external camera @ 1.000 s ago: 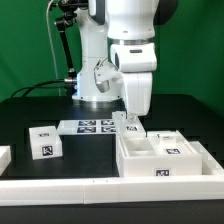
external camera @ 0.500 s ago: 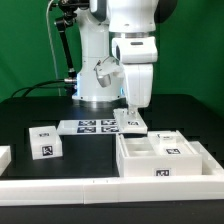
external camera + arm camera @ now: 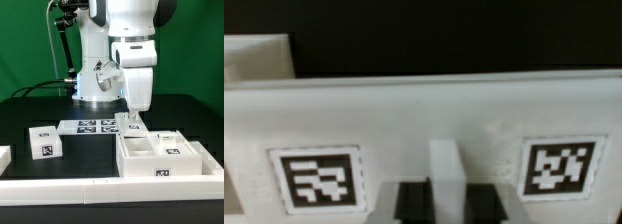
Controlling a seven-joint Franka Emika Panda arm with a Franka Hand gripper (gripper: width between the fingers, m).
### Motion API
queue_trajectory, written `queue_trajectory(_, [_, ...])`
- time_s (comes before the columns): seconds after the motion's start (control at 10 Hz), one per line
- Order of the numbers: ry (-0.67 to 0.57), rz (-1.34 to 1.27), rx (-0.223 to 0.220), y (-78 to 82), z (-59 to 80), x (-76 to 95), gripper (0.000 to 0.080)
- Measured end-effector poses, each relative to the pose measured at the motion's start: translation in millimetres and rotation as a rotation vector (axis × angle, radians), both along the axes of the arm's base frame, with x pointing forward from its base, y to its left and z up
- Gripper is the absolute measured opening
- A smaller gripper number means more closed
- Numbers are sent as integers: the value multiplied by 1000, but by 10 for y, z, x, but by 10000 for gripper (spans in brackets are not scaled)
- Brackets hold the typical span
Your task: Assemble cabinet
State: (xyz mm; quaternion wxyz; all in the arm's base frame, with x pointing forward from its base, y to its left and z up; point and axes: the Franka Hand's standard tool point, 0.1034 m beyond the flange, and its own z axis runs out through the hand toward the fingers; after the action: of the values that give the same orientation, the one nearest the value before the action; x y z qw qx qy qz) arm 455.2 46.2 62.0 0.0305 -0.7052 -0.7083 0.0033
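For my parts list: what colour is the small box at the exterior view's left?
Small box: white, black-and-white marker; exterior view.

1 lg frame [image 3: 165,172], 2+ sm boxes [image 3: 43,142]

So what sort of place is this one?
Probably a robotics lab bench: a Panda arm over a black table, a marker board fixed on it, tagged white cabinet parts laid out.

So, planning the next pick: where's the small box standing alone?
The small box sits on the exterior view's left, on the table, beside the marker board.
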Motion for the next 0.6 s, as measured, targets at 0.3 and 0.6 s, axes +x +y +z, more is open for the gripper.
queue_trajectory(0.3, [4,-5,1,-25,-17,-2,68])
queue_trajectory(0.6, [9,-7,2,-34,-32,-7,68])
